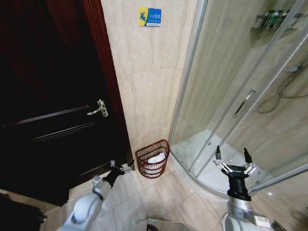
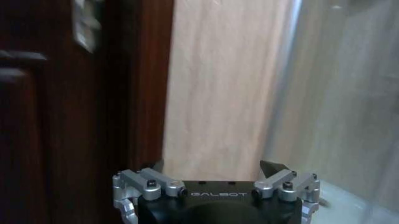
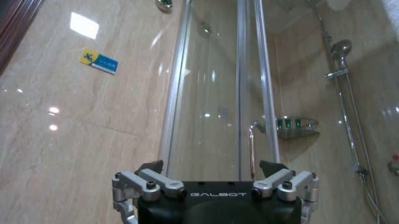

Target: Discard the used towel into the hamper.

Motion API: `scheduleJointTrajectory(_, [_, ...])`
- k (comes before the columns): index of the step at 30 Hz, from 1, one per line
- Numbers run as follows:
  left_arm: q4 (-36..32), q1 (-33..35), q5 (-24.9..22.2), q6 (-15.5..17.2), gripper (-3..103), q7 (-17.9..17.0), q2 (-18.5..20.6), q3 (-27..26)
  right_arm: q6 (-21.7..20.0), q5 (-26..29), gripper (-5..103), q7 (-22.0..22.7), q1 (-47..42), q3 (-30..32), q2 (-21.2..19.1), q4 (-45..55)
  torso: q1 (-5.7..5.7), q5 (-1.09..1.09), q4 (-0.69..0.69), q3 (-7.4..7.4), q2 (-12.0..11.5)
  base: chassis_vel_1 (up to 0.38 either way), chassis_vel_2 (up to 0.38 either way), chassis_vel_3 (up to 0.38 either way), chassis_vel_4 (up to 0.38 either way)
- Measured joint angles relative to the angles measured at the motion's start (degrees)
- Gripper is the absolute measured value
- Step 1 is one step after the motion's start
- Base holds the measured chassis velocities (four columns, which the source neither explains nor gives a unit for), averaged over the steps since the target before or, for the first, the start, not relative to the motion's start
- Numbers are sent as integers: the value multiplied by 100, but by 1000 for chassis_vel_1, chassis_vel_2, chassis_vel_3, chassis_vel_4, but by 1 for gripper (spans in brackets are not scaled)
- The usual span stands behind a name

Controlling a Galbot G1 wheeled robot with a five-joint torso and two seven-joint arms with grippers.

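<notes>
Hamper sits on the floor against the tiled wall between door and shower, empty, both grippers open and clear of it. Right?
Not empty. The head view shows a white towel already lying inside the hamper. The rest holds: it sits by the tiled wall between the door and the shower enclosure, with the left gripper and right gripper open and clear.

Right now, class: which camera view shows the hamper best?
The head view: the hamper stands whole on the floor by the tiled wall, white cloth inside. The left wrist view faces door and wall; the right wrist view faces the shower glass.
</notes>
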Motion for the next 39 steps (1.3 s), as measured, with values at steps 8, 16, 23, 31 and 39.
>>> scheduleJointTrajectory(8, [-1018,268,463,58,100,-319,-747,-376,0,0,100,0,0,0,0,0,1,-1,0,1,0,0,0,0,0])
scheduleJointTrajectory(16, [-1819,280,453,242,100,-411,-758,-426,0,0,100,0,0,0,0,0,1,-1,-1,1,-1,0,0,0,0])
scheduleJointTrajectory(23, [-2106,388,597,291,100,-430,-863,-243,0,0,100,0,0,1,0,0,1,-1,0,1,-1,0,0,0,0])
scheduleJointTrajectory(31, [-2053,523,690,137,100,-469,-981,80,0,0,100,0,0,1,0,0,1,-1,0,1,-1,0,0,0,0])
scheduleJointTrajectory(39, [-2047,555,782,135,100,-472,-1041,188,0,0,100,0,0,1,0,0,1,-1,0,1,-1,0,0,0,0])
